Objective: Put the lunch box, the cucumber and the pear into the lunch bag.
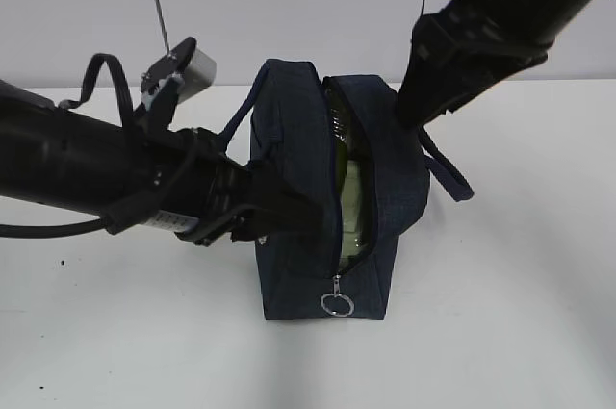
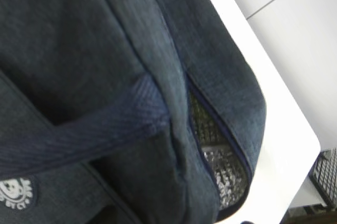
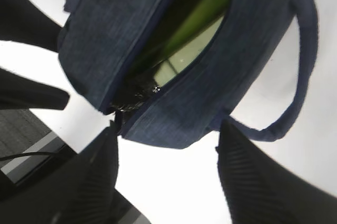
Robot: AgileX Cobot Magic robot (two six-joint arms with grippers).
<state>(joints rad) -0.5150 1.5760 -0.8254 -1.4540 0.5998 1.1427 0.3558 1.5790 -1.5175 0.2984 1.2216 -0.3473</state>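
Nearest the exterior camera, a round metal ring pull (image 1: 337, 305) is seen hanging from the zipper at the front end of the large dark navy fabric lunch bag (image 1: 289, 265), which stands on the white desk (image 1: 500, 332). Behind the ring, the top zipper of the bag is parted into a long slit. Inside that slit, the pale sage-green lid of the lunch box (image 1: 352, 209) is visible, and the smooth dark green cucumber (image 3: 200, 10) is seen lying on top of it along the opening. The pear cannot be made out in any view.

To the left of the bag, the left end effector (image 1: 289, 209) is pressed against the bag's left side panel; its fingertips are not shown in the left wrist view, which is filled by navy fabric, a rope-like loop handle (image 2: 79, 137) and a strip of silver quilted lining (image 2: 224, 174), but they are partly open.

Over the bag's right side, the right end effector (image 3: 167, 168) is held above the desk with its two dark fingers (image 3: 260, 182) spread apart and nothing between them. The bag's second loop handle (image 1: 448, 175) hangs just beside it.
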